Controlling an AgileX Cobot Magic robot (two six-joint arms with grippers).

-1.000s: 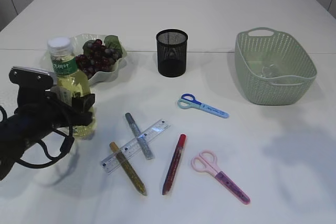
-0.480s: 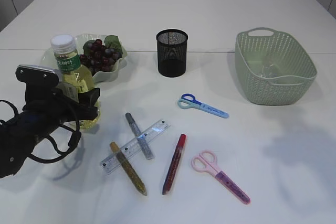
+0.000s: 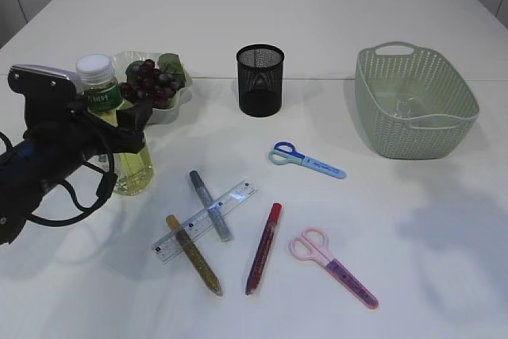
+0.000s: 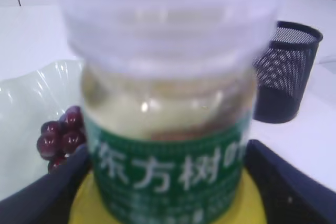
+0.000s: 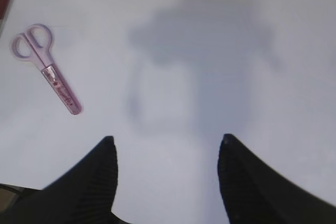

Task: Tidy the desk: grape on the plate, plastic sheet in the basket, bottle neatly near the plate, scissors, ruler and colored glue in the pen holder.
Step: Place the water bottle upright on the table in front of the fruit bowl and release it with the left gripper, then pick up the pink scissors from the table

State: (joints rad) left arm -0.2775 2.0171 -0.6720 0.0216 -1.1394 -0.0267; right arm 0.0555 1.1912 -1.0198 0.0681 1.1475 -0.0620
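Left gripper (image 3: 119, 121) open around the yellow-liquid bottle (image 3: 119, 132), green label reading "东方树", beside the grape plate (image 3: 171, 109); right gripper (image 5: 165, 174) spread apart.

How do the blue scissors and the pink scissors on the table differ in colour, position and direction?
The blue scissors have blue and teal handles; the pink scissors are pink throughout. The blue scissors lie farther back, nearer the pen holder; the pink scissors lie at the front, beside the red glue pen. The blue pair lies flatter across the table; the pink pair slants more steeply. Both are closed, handles to the left, untouched.
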